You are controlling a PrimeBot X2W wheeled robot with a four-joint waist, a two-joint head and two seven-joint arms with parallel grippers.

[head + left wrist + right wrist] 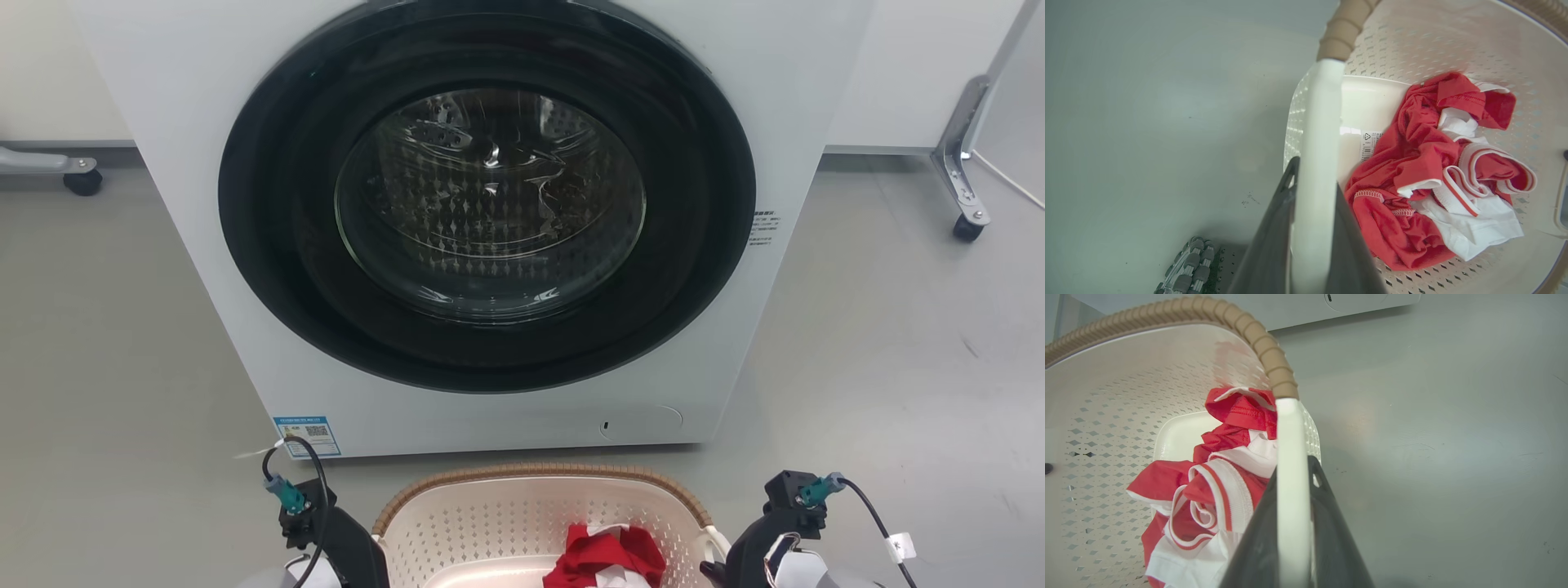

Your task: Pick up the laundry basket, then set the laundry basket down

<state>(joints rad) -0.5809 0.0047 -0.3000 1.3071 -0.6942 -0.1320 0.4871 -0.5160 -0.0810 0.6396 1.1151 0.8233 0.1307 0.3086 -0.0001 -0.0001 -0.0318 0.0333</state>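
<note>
While your left gripper (1314, 175) and right gripper (1293, 467) clamp its white handles (1323, 102), the cream-white perforated plastic laundry basket (490, 523) spans nine to three o'clock between them.

Cream diamond-perforated laundry basket (490, 523) (brown woven-look rim (539, 471)), red-and-white clothes (604, 551).

Laundry room: front-loading washer (490, 204)

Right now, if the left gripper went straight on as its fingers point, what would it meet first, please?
Likely the brown rim of the laundry basket: the left gripper is shut on the white handle, which runs ahead to it, though depth is unclear.
</note>
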